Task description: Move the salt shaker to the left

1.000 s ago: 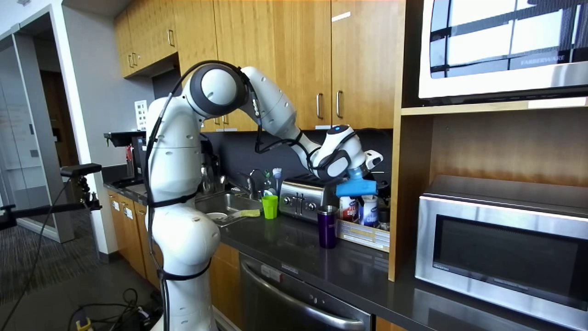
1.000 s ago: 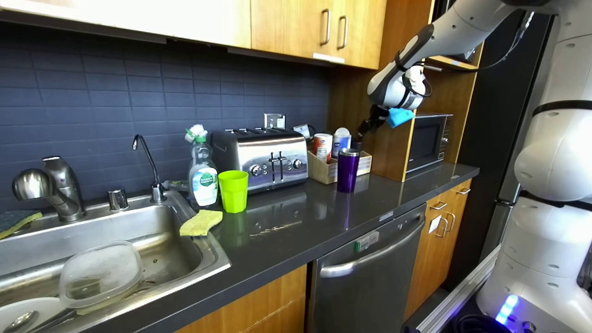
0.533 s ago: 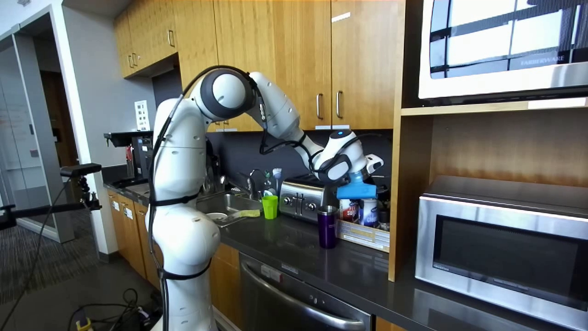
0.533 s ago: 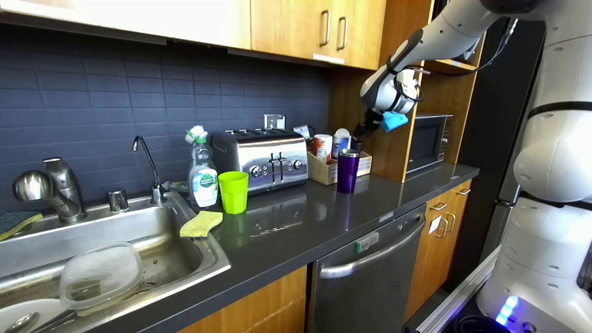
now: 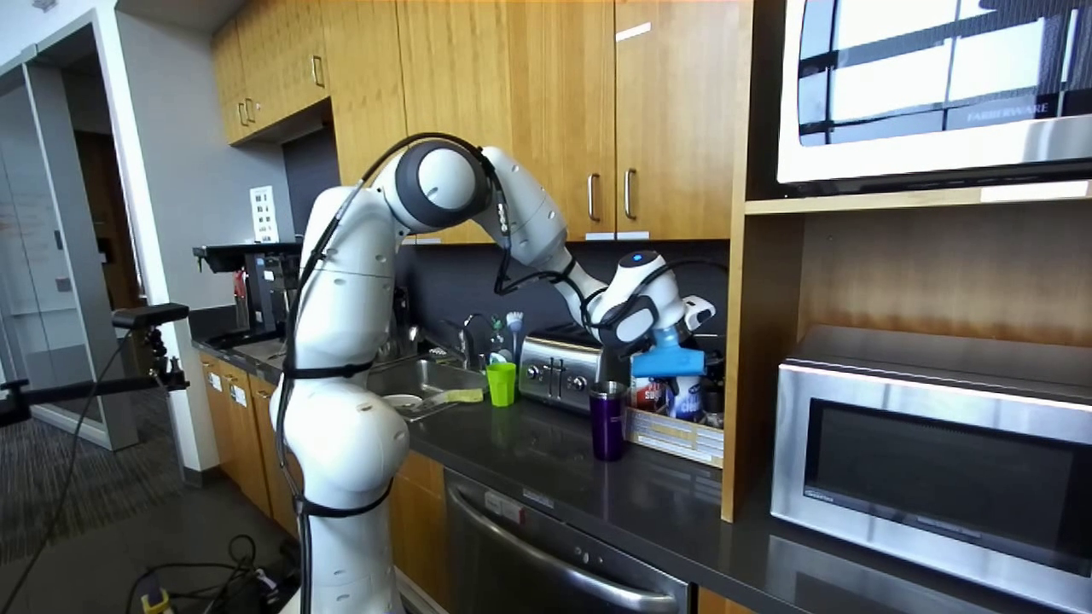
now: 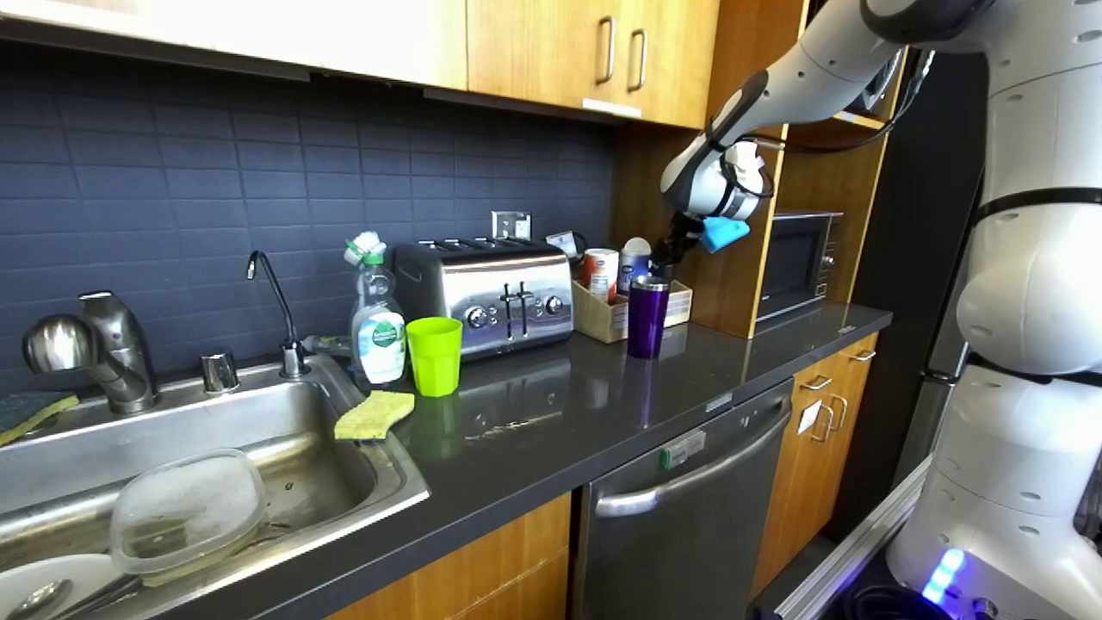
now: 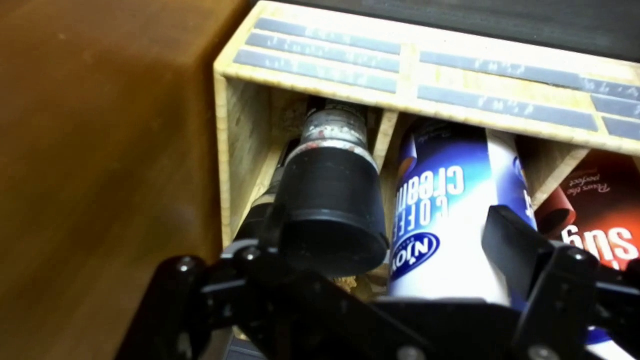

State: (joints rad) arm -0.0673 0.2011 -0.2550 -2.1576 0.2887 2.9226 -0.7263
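- Where a wooden box stands just beside a wooden panel, a black-capped shaker sits cap up in the compartment nearest that panel, specked white and red below the cap; whether it holds salt cannot be told.
- Sharing that compartment is a second dark-capped container, partly hidden.
- Over the box hangs the end effector, its fingers spread wide; whether one touches the shaker's cap is unclear.
- Past a thin divider, the next compartment holds a blue and white coffee creamer canister; past a second divider stands a red sugar canister.
- Dark labels with pale writing line the box's front wall.
- Just in front of the box, a purple tumbler with a silver rim stands upright on the worktop, dark grey and glossy.
- Farther along stand a steel toaster, a green cup and, beside the cup, a clear soap bottle.
- A yellow sponge lies on a corner of the steel sink, which holds a cloudy plastic tub and a white plate with a spoon on it.
- Wooden cupboards hang above and a dark tiled wall behind, with a dishwasher under the worktop.
- Beyond the panel sits a microwave; across the room is a glass door.
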